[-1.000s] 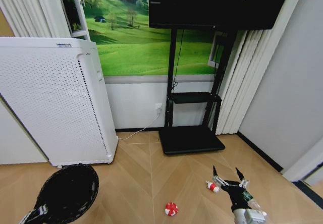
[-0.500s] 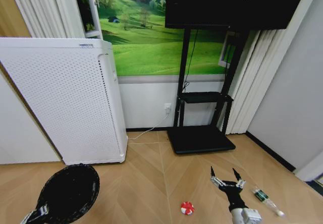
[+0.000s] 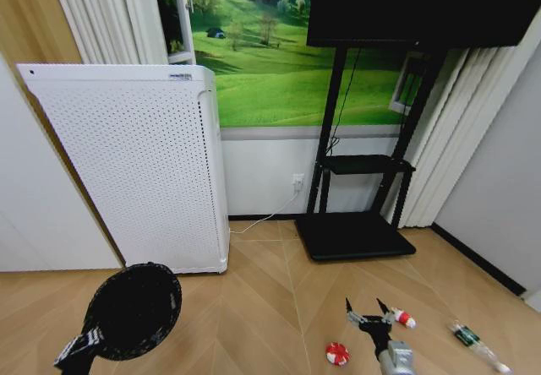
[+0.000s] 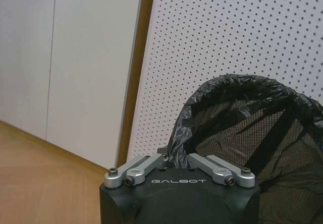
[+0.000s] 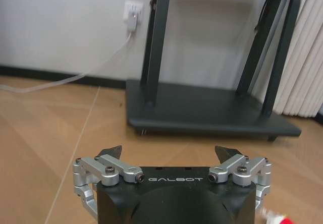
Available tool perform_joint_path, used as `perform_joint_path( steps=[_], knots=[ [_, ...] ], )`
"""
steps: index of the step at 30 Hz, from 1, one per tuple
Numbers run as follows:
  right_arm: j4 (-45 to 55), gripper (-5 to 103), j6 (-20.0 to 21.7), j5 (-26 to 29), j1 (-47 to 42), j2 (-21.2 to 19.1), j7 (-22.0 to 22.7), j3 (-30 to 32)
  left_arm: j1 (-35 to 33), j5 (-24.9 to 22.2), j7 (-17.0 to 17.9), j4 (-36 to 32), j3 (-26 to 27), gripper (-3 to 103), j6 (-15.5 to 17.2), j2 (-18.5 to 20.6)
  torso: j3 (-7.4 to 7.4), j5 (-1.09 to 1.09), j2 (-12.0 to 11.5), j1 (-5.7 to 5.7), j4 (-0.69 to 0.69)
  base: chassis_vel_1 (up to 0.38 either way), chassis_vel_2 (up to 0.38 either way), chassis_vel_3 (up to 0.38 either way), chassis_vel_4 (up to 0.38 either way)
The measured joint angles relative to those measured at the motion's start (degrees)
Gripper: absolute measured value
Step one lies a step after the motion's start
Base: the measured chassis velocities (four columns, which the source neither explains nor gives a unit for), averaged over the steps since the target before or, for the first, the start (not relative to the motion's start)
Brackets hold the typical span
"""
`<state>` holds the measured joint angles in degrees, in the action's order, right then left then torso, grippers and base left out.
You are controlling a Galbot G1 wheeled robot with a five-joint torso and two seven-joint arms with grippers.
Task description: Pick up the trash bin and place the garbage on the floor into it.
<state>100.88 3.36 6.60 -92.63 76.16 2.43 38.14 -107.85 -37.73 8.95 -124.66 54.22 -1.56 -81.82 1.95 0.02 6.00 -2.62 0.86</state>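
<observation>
- I have the trash bin point(image 3: 131, 312) up in my left pincer point(image 4: 175, 159), whose fingers are clamped on the near rim and its black liner; in the head view it hangs low on my left, mouth tilted toward me, just in front of the white perforated appliance point(image 3: 135, 168).
- My right pincer point(image 3: 368, 317) is spread wide and carries nothing, reaching forward low over the floor point(image 3: 254, 307), pointed toward the black TV stand point(image 5: 202, 115).
- The garbage lies on the parquet around it: a crumpled red-and-white wrapper point(image 3: 337, 354) just left of the pincer, a small red-and-white tube piece point(image 3: 400, 317) just to its right, and a clear bottle with green label point(image 3: 475, 344) further right.
- So I judge the bin pickup done, and the litter collection is the step in hand, with none visibly in the bin.
- Next I'd need to lower the open fingers around one piece, probably the wrapper or tube since both are nearest, close, then carry it across to the bin's mouth.
</observation>
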Motion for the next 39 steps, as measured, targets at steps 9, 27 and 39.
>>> perform_joint_path(
  steps=[9, 27, 39],
  knots=[
    [-12.17, 100, -0.38, -3.34, 2.83, 0.72, -0.98, -4.1, 5.31, -8.79, 6.49, 0.62, -2.97, 4, 4.64, 1.83, 0.0, -0.03, 0.0, 0.0, 0.03, 0.0, 0.0, 0.0, 0.0],
    [-25.7, 100, -0.45, -5.44, 9.79, 1.46, -0.48, -8.24, 3.91, -8.3, 5.96, 1.5, -3.21, 4, 4.94, 1.61, 0.0, -0.02, -0.01, 0.0, 0.01, 0.0, 0.0, 0.0, 0.0],
    [-31.5, 100, -0.28, -7.57, 11.52, 2.25, -0.14, -8.32, 2.78, -7.96, 5.91, 0.62, -3.16, 4, 4.72, 1.5, -0.01, -0.02, -0.01, 0.0, 0.01, 0.0, 0.0, 0.0, 0.0]
  ],
)
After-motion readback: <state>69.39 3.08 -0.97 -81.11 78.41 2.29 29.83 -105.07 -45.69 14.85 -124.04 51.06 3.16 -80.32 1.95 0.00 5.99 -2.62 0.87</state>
